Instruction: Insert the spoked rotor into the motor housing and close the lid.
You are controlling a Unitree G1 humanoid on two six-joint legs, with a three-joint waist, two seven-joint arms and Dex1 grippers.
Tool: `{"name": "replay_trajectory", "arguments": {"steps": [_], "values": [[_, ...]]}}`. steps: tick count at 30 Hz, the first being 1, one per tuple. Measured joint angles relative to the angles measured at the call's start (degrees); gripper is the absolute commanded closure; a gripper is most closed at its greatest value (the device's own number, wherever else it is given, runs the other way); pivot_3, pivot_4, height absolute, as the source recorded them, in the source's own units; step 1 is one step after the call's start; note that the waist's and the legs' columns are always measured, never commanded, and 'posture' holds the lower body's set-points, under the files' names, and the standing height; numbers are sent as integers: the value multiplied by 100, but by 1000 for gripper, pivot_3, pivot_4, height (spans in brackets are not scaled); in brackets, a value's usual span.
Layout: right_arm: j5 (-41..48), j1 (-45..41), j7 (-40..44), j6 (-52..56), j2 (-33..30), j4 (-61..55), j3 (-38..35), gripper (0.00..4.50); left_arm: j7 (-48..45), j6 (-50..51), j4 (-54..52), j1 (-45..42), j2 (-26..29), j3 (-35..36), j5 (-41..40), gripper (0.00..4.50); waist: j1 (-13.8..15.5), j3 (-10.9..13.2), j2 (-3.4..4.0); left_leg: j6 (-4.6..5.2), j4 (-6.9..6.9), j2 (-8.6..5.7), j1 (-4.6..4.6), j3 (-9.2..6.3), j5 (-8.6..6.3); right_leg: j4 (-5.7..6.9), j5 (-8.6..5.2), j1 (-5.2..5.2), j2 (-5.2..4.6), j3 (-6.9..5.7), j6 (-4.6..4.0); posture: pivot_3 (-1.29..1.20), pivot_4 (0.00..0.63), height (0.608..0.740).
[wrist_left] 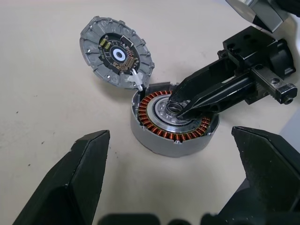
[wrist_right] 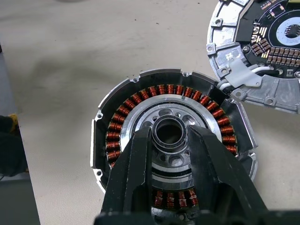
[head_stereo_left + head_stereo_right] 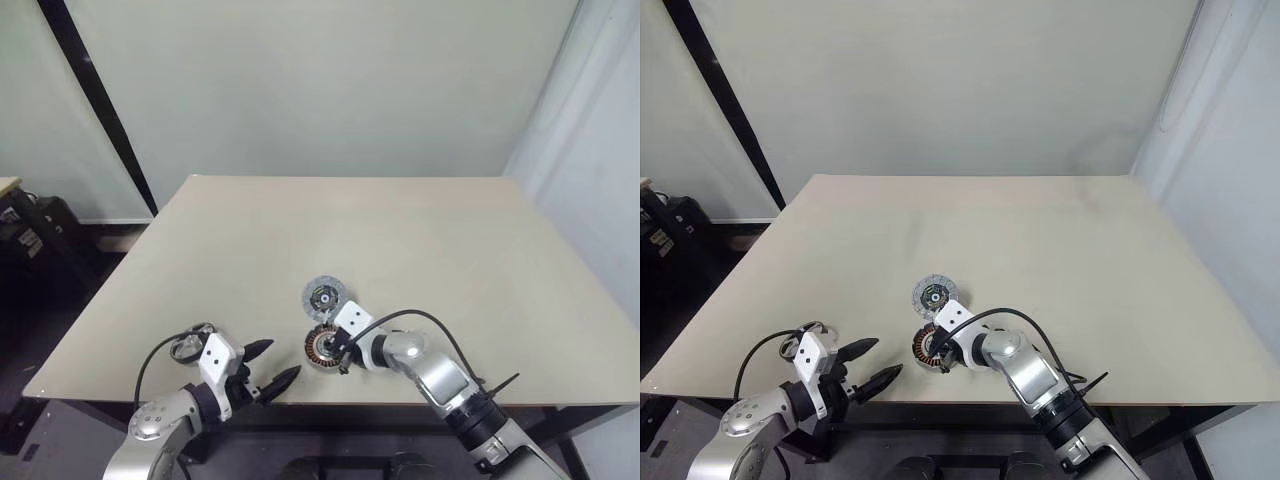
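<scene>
— What carries everything here?
— A plain beige worktop, mostly bare.
— And what sits on it?
— Near the front edge, the motor housing, a squat round cup ringed with copper windings. Its lid lies open flat on the worktop just behind it, joined at the rim.

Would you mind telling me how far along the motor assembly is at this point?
Not yet done: the spoked rotor still lies on the table, outside the motor housing. In hand: the right gripper is closed on the housing's central hub. Left: the lid lies flat, hinged open beside the housing, and needs closing. The left gripper hovers open nearby.
</scene>
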Motion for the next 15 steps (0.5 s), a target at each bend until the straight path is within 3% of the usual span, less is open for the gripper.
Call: {"name": "replay_trajectory", "arguments": {"steps": [15], "values": [[-16,-2,0,41,-4,-18,-3,3705,-18,0,1,-78,1,-25,1,0,1,0,0,0,1,0,1,0,0,0,0,1,0,0,0,0,0,740]]}}
